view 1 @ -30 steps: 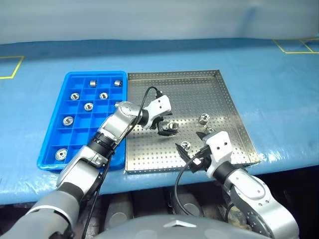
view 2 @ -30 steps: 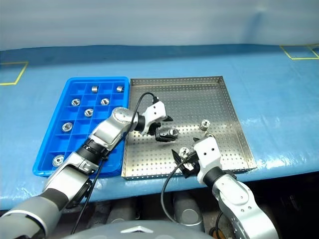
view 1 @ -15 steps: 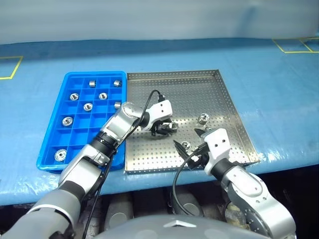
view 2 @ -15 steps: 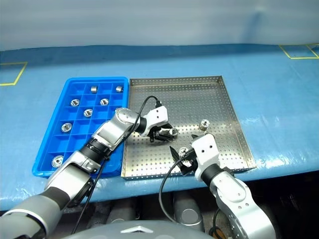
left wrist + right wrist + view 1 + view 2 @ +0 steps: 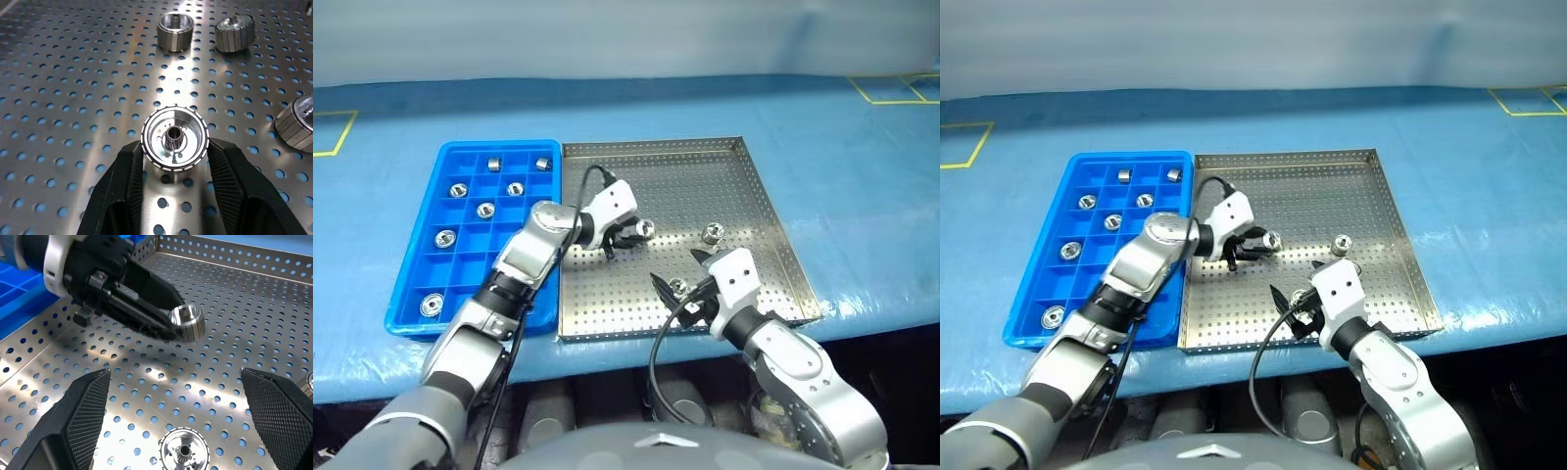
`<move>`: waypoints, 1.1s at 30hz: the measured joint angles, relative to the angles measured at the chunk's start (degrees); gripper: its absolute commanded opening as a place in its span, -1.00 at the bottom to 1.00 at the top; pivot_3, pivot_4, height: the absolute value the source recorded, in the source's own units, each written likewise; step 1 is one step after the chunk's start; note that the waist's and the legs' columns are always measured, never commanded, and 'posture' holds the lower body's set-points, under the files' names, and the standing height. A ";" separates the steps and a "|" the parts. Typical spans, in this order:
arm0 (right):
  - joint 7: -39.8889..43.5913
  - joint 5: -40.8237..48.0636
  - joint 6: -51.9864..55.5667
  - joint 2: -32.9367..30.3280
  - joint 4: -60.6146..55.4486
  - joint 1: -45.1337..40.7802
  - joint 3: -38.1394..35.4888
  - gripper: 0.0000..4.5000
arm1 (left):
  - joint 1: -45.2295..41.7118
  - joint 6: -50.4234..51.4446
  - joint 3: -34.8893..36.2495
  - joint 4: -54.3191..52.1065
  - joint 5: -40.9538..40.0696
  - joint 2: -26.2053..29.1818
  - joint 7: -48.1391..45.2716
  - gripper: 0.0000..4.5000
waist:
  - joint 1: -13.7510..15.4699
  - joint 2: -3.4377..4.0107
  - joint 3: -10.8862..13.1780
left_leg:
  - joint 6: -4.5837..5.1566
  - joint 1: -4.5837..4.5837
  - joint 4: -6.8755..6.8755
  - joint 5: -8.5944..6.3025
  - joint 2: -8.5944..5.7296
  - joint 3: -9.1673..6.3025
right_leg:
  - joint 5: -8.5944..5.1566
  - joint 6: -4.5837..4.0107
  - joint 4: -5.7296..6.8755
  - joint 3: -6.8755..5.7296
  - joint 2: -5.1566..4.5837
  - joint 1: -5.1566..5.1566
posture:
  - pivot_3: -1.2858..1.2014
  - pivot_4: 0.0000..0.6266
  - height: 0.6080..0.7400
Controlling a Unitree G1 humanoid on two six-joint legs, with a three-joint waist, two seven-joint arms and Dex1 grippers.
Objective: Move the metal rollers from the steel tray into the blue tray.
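My left gripper (image 5: 634, 233) is shut on one of the metal rollers (image 5: 174, 138), a shiny silver ring held by its rim between the two black fingers, a little above the perforated floor of the steel tray (image 5: 705, 181). Three more rollers lie loose on that floor (image 5: 175, 32) (image 5: 235, 33) (image 5: 298, 122). My right gripper (image 5: 679, 277) stands open near the tray's front edge, with a loose roller (image 5: 185, 449) on the floor between its fingers. The blue tray (image 5: 480, 284) lies to the left of the steel tray, with several rollers (image 5: 485, 209) in separate cells.
Both trays sit side by side on a blue covered table (image 5: 862, 176). The steel tray's low rim (image 5: 651, 144) stands between its floor and the blue tray. Yellow tape marks (image 5: 333, 132) lie at the table's far corners.
My left gripper was open around a roller, then shut on it, and has now carried it a little left and away from the front edge. The right gripper has stayed put.
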 measured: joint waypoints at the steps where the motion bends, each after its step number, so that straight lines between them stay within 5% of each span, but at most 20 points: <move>1: 0.12 0.02 0.01 0.12 0.28 -0.57 0.58 1.00 | 1.44 2.27 1.83 -3.72 -0.42 0.70 1.74 -0.24 | 0.07 0.01 0.00 | 0.00 0.00 0.00 0.00 0.00 -0.01 | 0.00 0.00 0.00 0.00 0.00 0.00 | -0.03 -0.52 1.00; 21: 10.33 1.01 -2.34 2.99 14.40 -19.89 10.39 1.00 | 30.43 34.37 29.29 -48.02 -2.93 4.94 25.57 -0.24 | 8.36 -0.08 0.03 | -0.01 0.03 0.02 0.00 -0.01 -0.04 | 0.18 -0.28 -0.04 -0.13 -0.09 0.07 | 0.23 -0.52 1.00; 33: 13.49 0.93 -3.73 3.89 17.77 -21.17 12.15 1.00 | 34.46 38.95 31.56 -51.61 -3.49 4.55 31.01 -0.24 | 10.89 -0.08 0.03 | -0.05 0.07 0.02 0.04 0.00 -0.14 | 0.16 -0.31 -0.01 -0.27 -0.08 0.12 | 0.23 -0.52 1.00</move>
